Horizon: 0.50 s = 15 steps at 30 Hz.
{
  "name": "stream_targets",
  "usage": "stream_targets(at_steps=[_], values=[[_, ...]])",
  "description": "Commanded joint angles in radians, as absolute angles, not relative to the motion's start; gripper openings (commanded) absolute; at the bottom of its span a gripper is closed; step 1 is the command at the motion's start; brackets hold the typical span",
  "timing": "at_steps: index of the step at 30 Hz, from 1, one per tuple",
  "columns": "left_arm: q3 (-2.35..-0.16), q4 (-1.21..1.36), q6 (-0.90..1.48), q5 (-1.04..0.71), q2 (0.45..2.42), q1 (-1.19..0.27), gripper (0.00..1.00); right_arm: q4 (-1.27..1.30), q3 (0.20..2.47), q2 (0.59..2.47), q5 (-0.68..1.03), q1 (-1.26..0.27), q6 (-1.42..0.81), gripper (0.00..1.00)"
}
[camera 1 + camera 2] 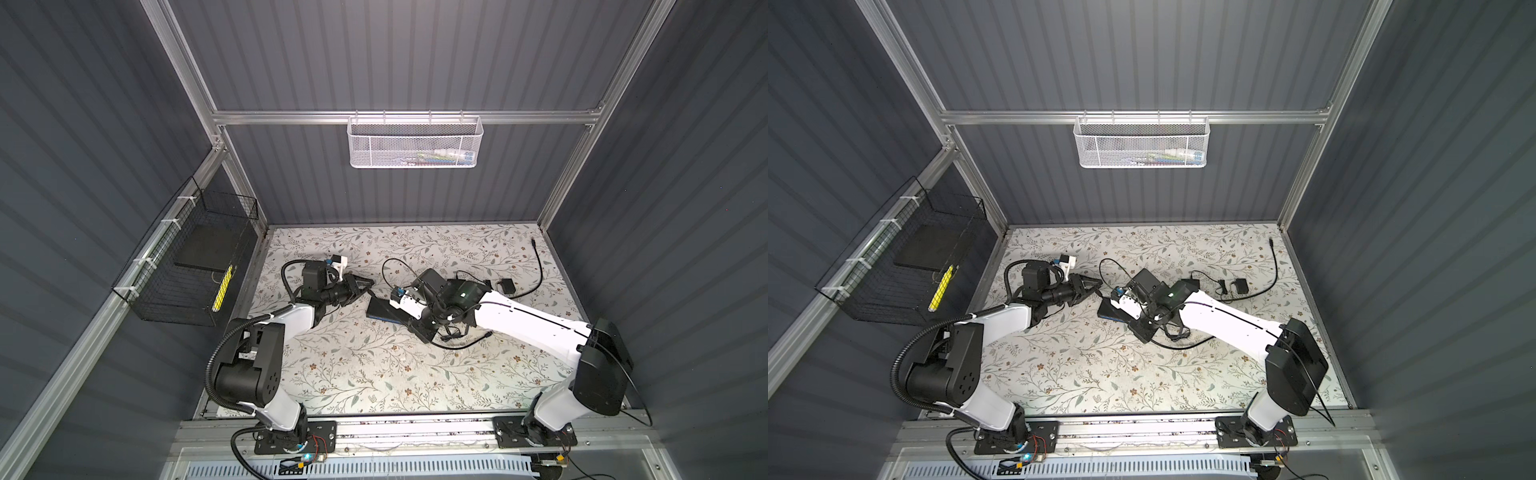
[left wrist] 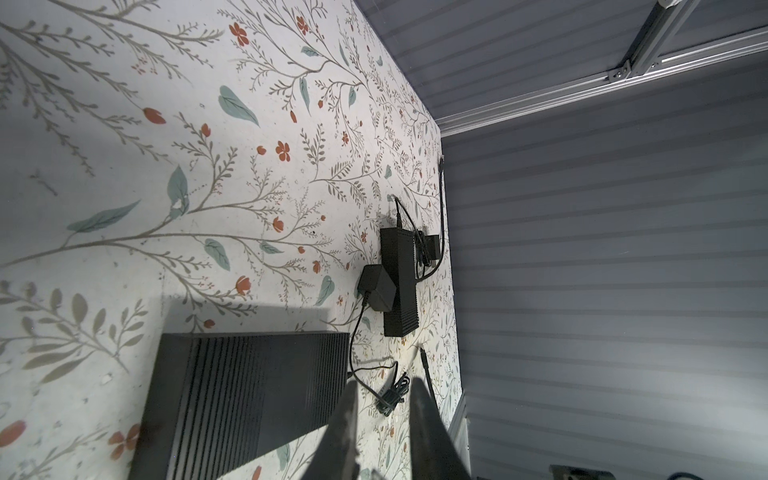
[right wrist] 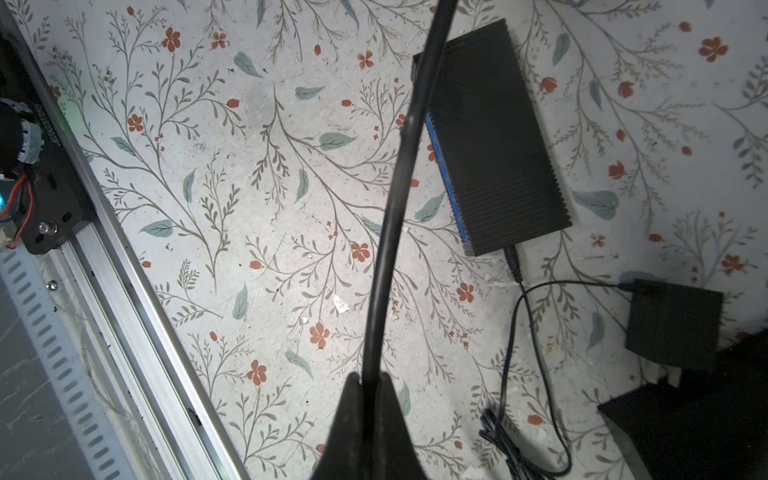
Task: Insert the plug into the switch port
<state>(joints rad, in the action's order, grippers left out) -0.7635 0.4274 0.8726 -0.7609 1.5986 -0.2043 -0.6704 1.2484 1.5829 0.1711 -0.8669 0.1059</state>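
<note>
- While both top views show 2 arms, left arm and right arm, only the left gripper is fully visible. Its tips are just beside the far corner of the switch. The gap is too small to judge from here.
- Same views: 1 switch, partly under the right arm's wrist, with the right gripper partly hidden. 1 adapter lies well apart from the switch. 2 baskets hang further off: white mesh basket, black wire basket.
- Left wrist: the 2 fingers of the left gripper are slightly spread, nothing between them. The switch is just beside them. Beyond the switch is 1 second ribbed box, with 1 adapter block touching it.
- Right wrist: right gripper jaws pinch 1 thick black cable. It crosses a corner of the switch and leaves frame, end unseen.
- Also there: 1 plug touches the switch's short end; can't tell how deep. 1 black block sits near the switch.
</note>
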Motion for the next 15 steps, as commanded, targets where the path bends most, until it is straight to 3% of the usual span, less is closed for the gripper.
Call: stream_targets(at_steps=[1,9,15], values=[[-0.749,0.455,0.88,-0.778,1.566,-0.21,0.19,-0.655,1.233,1.592,0.154,-0.871,0.106,0.0],[-0.749,0.475,0.897,-0.781,1.568,-0.21,0.12,-0.64,1.224,1.605,0.134,-0.87,0.105,0.05],[-0.744,0.48,0.905,-0.773,1.563,-0.21,0.1,-0.635,1.225,1.616,0.079,-0.868,0.09,0.19]])
